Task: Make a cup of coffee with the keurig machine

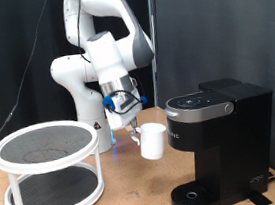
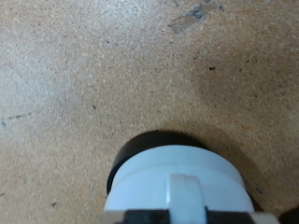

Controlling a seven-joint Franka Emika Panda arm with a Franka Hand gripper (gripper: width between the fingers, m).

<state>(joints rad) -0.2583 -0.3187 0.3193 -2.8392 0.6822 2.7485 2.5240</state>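
Observation:
The white cup (image 1: 153, 141) hangs at the tip of my gripper (image 1: 134, 129), slightly tilted, well above the wooden table (image 1: 129, 199) and to the exterior view's left of the keurig machine (image 1: 222, 137). The gripper is shut on the cup's handle side. In the wrist view the cup (image 2: 173, 177) fills the lower middle, its handle (image 2: 187, 191) pointing at the camera and a dark shadow under it on the table; my fingertips do not show clearly there. The machine is black, its lid down, and its round drip tray (image 1: 196, 194) holds nothing.
A white two-tier round rack (image 1: 50, 169) with dark mesh shelves stands at the exterior view's left. The robot's white base (image 1: 76, 90) is behind the cup. Bare table lies between the rack and the machine.

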